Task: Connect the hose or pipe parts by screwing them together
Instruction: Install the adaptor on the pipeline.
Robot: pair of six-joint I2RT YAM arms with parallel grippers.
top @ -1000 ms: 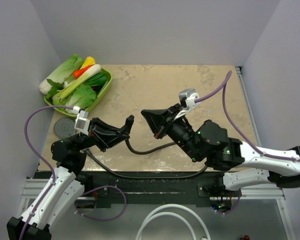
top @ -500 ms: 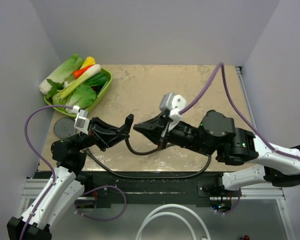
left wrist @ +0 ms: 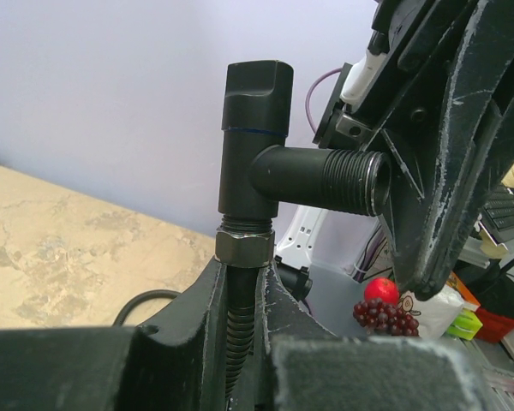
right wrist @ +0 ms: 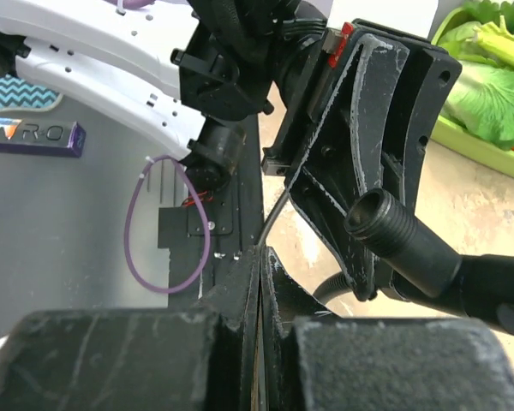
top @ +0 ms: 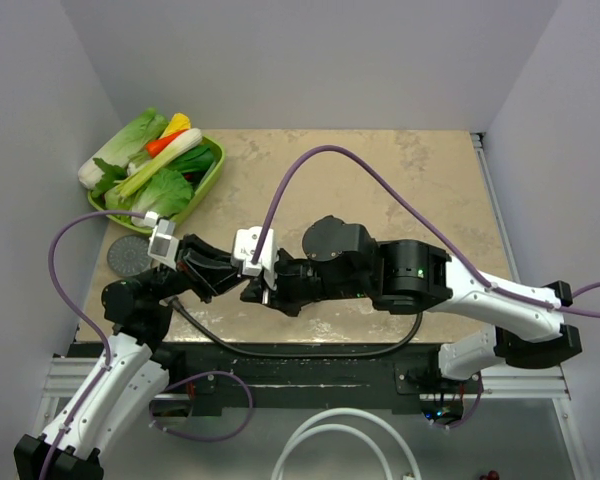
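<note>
Table (top: 380,170): the work is kept over it, just front-left of the middle.
Hose (top: 310,353): laid slack along the front edge, one end nutted to the fitting.
Left gripper (left wrist: 240,284): clamped on the hose just below the nut, so the fitting is held clear of the table.
Right gripper (right wrist: 260,257): fully closed, nothing seen held, set just beside the threaded port.
Shower-head disc (top: 128,254): lying at the left edge, judged unjoined.
T-shaped fitting (left wrist: 248,154): side port presented open for a joint.

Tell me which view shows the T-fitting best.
Left wrist: the whole T-fitting stands upright, its threaded side port clear, its nut on the hose below, pinched in the left tool. Right wrist shows only that port and part of the body. From the top it is hidden between the arms.
</note>
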